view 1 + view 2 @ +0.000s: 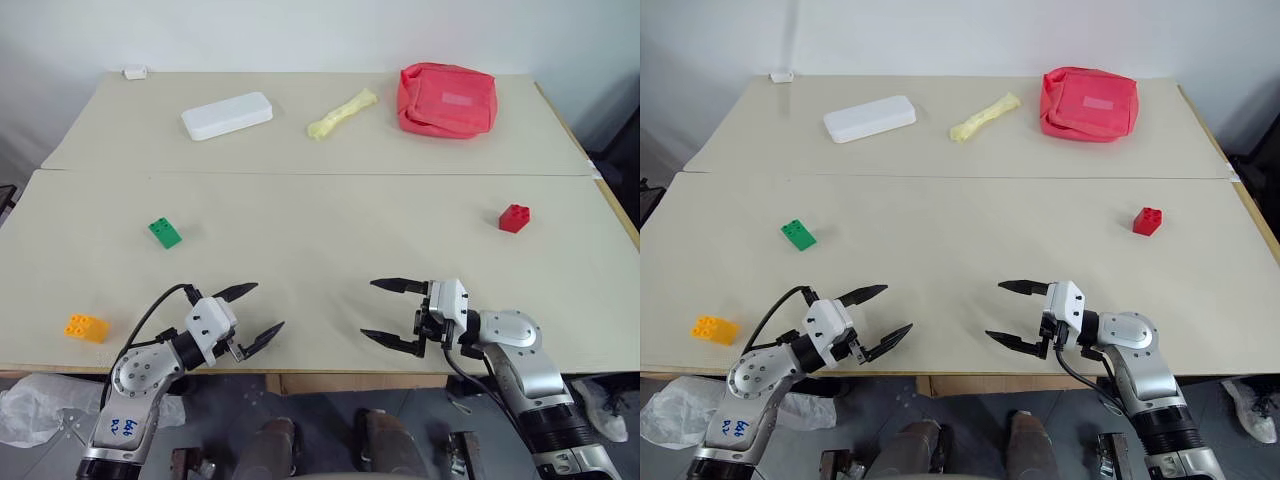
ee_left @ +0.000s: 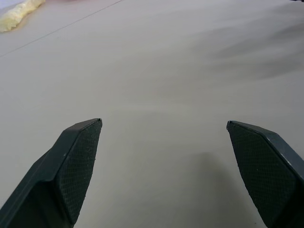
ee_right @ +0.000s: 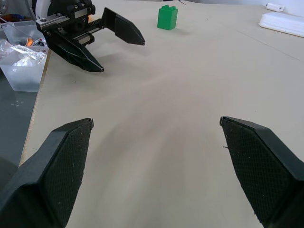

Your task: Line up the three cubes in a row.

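Looking down over the table point(image 1: 330, 225), you are seeing this:

Left gripper point(image 1: 252, 312): you are holding it just above the near edge of the table, fingers spread wide with nothing between them, pointing toward the middle and facing the other gripper.

Right gripper point(image 1: 387, 312): you are keeping it low over the near edge too, fingers spread wide and empty, pointing toward the left gripper; the two are standing apart with bare tabletop between them.

Green cube point(image 1: 165, 233): it is lying on the left half of the near table, beyond the left gripper and well apart from it.

Orange-yellow cube point(image 1: 87, 327): it is sitting at the near left corner, close to the table edge, to the left of the left arm.

Red cube point(image 1: 514, 217): it is resting far over on the right side, beyond the right gripper and well apart from the other two cubes.

Far table: a white case point(image 1: 227, 115), a pale yellow crumpled item point(image 1: 341, 112) and a pinkish-red pouch point(image 1: 446, 98) are lying there, all past the seam and away from the cubes.
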`<control>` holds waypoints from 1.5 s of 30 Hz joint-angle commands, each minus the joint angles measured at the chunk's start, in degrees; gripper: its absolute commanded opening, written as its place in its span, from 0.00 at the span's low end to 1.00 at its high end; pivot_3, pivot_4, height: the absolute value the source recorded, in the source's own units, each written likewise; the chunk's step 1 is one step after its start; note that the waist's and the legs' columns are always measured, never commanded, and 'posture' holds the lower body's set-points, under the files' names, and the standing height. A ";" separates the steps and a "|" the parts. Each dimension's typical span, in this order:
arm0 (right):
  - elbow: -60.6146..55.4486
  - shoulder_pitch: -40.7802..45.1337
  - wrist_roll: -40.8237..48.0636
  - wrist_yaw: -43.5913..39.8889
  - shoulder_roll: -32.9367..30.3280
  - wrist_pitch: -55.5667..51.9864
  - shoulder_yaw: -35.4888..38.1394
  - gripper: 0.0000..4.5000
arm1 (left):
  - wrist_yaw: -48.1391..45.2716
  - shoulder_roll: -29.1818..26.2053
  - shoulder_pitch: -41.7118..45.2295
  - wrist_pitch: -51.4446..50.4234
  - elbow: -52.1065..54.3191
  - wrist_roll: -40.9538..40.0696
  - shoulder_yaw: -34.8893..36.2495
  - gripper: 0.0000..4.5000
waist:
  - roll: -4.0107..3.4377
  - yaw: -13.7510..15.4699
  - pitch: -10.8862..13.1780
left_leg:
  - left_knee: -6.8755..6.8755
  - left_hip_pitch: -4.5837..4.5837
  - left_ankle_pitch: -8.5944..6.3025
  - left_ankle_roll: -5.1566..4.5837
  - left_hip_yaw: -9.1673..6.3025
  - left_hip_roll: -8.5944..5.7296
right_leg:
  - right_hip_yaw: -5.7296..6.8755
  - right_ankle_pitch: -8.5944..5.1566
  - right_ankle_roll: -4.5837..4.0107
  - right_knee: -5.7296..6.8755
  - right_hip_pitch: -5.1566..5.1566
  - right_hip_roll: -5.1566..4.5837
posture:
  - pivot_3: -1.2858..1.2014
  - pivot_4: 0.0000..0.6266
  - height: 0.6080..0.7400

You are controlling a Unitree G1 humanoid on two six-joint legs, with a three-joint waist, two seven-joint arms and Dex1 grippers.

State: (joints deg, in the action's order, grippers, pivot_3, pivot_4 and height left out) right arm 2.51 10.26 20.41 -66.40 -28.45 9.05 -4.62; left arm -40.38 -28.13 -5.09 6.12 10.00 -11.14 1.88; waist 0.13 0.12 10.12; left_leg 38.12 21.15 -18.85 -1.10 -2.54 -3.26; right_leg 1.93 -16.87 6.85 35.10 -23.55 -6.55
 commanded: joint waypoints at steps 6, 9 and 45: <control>-1.59 -0.44 0.60 1.37 0.34 1.43 1.07 1.00 | -4.53 -0.71 0.86 -2.96 1.88 -7.04 0.75 0.99 | 0.00 -0.01 0.00 | 0.00 0.00 0.00 0.00 -0.01 0.00 | 0.00 0.00 0.00 0.01 0.00 -0.01 | 0.52 0.24 1.00; -2.60 -1.04 1.11 2.27 0.02 1.12 1.77 1.00 | -5.54 -0.72 1.83 -4.93 2.19 -9.17 0.82 0.99 | 0.00 0.01 0.00 | 0.01 0.00 0.00 0.00 -0.02 0.00 | 0.00 0.00 0.00 0.01 0.01 -0.01 | 0.52 0.24 1.00; 15.17 23.10 -9.52 56.09 -5.13 -26.58 23.07 1.00 | -6.84 5.50 18.16 -5.39 -0.58 -4.81 -7.79 0.99 | -0.23 1.26 -0.12 | 0.11 0.11 0.04 -0.13 0.25 -0.16 | -0.34 0.02 0.02 0.47 -0.20 0.09 | 0.52 0.24 1.00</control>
State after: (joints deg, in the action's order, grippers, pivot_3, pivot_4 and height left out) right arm 15.39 31.27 13.01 -12.91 -32.69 -17.78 18.13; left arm -47.63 -22.56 13.24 0.64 6.62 -15.83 -5.93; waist -0.10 1.37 10.00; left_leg 38.22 21.27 -18.79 -1.29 -2.26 -3.50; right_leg 1.58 -16.84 6.90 35.56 -23.75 -6.48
